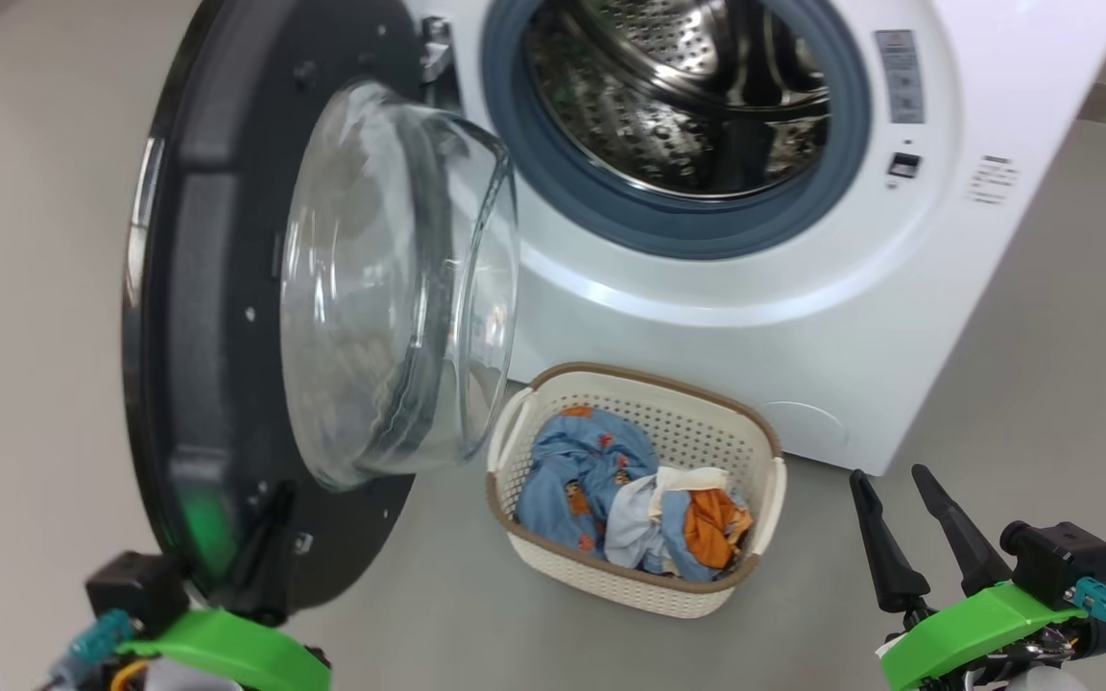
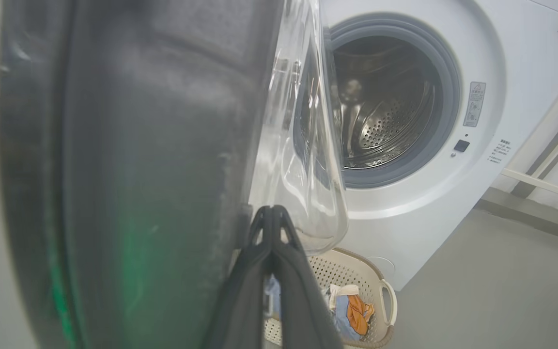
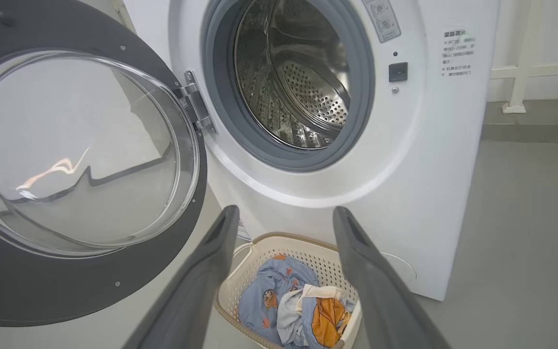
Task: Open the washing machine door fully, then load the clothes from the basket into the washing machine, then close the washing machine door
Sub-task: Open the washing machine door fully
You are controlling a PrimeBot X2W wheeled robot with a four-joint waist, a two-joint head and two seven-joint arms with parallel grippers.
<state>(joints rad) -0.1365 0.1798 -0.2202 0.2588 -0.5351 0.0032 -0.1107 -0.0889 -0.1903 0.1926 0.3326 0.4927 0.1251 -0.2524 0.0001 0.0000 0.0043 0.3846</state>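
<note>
The washing machine door (image 1: 212, 317) stands swung wide to the left of the washing machine (image 1: 755, 317), hanging from its hinge (image 3: 194, 104) at the left side of the opening. Its black inner face is turned toward the robot, and its clear glass bowl (image 1: 390, 278) bulges to the right. Behind it the grey gasket (image 1: 611, 211) rings the perforated steel drum (image 1: 687, 96).

The basket (image 1: 630, 576) sits on the floor (image 1: 1043, 384) just in front of the machine, below the opening and beside the lower edge of the door. The clothes (image 1: 591, 470) lie bunched inside it: light blue printed fabric on the left, a pale piece in the middle and an orange patch on the right.

The left end effector (image 2: 272, 213) is low by the bottom of the door, its two dark fingers pressed together with nothing between them. The tips are at the inner face just below the glass bowl; whether they touch the door cannot be told. The right end effector (image 1: 887, 475) hovers to the right of the basket, apart from it, with its fingers spread wide and empty. In its wrist view they frame the basket and the clothes.
</note>
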